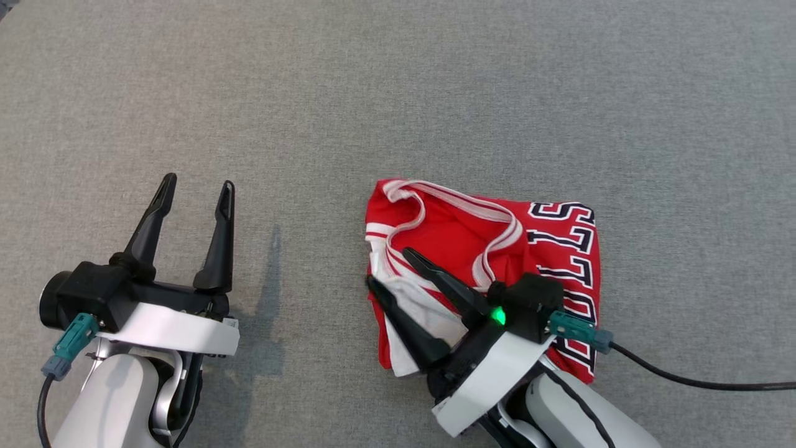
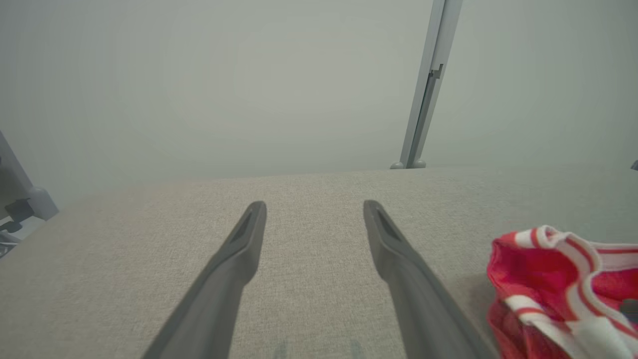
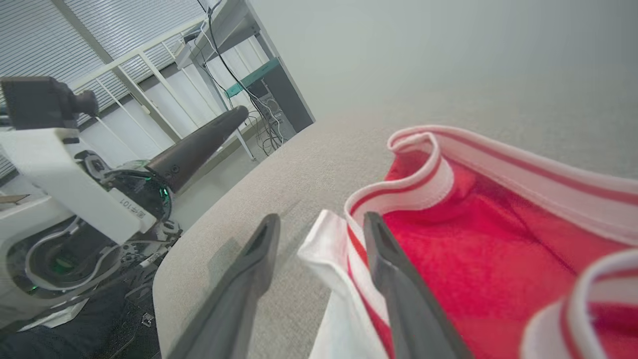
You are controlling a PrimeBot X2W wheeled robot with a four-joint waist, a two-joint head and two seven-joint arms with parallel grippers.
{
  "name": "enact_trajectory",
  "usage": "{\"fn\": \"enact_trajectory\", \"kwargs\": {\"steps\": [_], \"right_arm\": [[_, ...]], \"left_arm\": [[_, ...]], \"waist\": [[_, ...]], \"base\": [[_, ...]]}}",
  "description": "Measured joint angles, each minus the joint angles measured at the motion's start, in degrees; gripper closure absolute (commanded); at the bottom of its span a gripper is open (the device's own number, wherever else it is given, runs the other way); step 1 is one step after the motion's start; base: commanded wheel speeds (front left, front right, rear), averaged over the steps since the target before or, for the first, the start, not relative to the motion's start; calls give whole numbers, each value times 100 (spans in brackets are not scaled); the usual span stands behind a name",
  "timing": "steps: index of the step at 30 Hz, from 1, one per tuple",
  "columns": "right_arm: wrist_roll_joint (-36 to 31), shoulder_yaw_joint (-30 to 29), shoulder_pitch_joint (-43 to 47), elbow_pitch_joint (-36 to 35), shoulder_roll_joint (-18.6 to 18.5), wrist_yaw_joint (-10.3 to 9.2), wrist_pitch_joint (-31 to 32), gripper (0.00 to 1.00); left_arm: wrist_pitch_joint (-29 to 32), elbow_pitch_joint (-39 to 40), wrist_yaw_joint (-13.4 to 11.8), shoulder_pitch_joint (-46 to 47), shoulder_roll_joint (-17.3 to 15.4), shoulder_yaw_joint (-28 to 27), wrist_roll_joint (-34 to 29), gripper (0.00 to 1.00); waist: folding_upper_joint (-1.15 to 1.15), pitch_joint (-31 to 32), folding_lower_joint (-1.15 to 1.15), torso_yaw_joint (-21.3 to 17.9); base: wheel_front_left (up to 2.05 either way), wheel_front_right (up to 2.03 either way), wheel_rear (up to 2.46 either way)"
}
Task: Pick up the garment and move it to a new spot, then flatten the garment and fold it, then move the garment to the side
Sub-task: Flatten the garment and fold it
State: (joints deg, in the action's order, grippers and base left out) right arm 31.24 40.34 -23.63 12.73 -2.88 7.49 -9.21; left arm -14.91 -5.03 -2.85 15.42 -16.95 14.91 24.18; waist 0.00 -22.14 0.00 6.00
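Right gripper (image 1: pixel 388 266), fingers apart and clamping nothing, hovers over the left edge of the crumpled red garment (image 1: pixel 547 249) on the grey surface (image 1: pixel 398 93); left gripper (image 1: pixel 198 183), spread wide, sits well left.

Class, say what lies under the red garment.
Grey fabric surface shows around the red garment, so it rests on that. Its crumpled layers cover anything directly beneath.

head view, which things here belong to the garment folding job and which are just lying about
Job:
- red and white garment
- right gripper, open at its white edge
- left gripper, open, apart from it
- grey table surface

Lying about:
- black cable by the right arm
- grey post beyond the table
- desk with wires
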Motion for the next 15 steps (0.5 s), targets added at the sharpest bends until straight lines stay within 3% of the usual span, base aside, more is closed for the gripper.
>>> {"fn": "enact_trajectory", "kwargs": {"steps": [4,8,15], "right_arm": [[-20,269,-83,-344,10,0,-112,0],[-143,159,-49,-888,-42,0,-203,0],[-572,-1360,445,-1670,-319,0,-249,0]], "left_arm": [[-9,-40,2,0,8,-63,-20,0],[-9,-48,5,-3,7,-142,-51,0],[-18,-35,-62,-131,4,-348,-130,0]], "waist": [[0,43,0,-93],[0,113,0,-187],[0,285,0,-333]], "base": [[0,0,0],[0,0,0],[0,0,0]]}}
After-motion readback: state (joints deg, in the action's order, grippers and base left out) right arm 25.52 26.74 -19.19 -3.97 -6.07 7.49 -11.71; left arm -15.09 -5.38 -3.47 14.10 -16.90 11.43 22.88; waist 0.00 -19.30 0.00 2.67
